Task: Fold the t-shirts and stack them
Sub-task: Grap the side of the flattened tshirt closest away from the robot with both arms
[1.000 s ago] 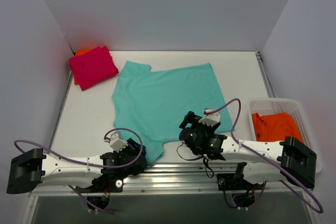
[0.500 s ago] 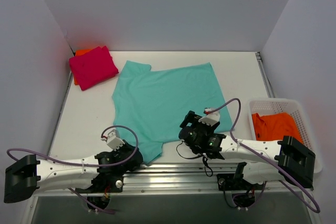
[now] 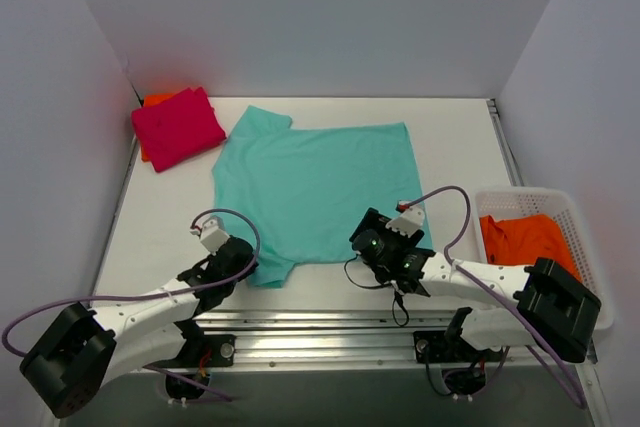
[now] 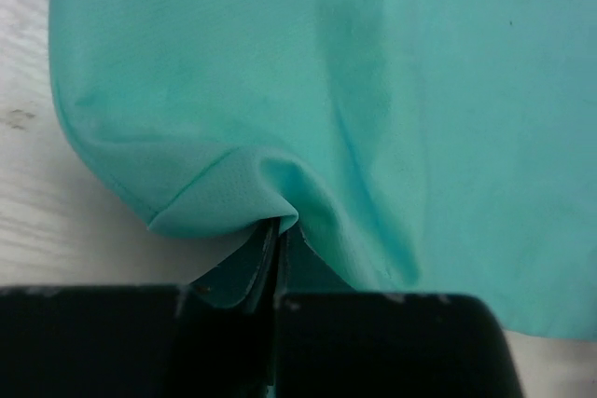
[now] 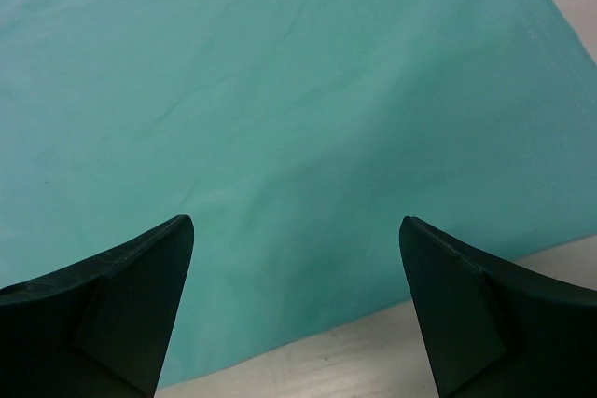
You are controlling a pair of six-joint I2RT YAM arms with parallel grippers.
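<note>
A teal t-shirt point(image 3: 315, 187) lies spread flat in the middle of the table. My left gripper point(image 3: 248, 267) is shut on its near left corner, and the left wrist view shows the teal cloth point(image 4: 373, 90) bunched into a fold where the jaws point(image 4: 277, 235) pinch it. My right gripper point(image 3: 388, 245) hovers open over the near hem, fingers point(image 5: 121, 305) wide apart above the teal t-shirt point(image 5: 298, 90), holding nothing. A folded magenta t-shirt point(image 3: 178, 127) rests on a folded orange one point(image 3: 150, 102) in the far left corner.
A white basket point(image 3: 585, 209) at the right table edge holds a crumpled orange t-shirt point(image 3: 525, 239). Grey walls close in the table at the back and both sides. A metal rail point(image 3: 330, 327) runs along the near edge by the arm bases.
The left gripper shut on the teal shirt's near left corner and carried it away from the near edge, shifting the shirt. The right gripper moved slightly right and stayed open.
</note>
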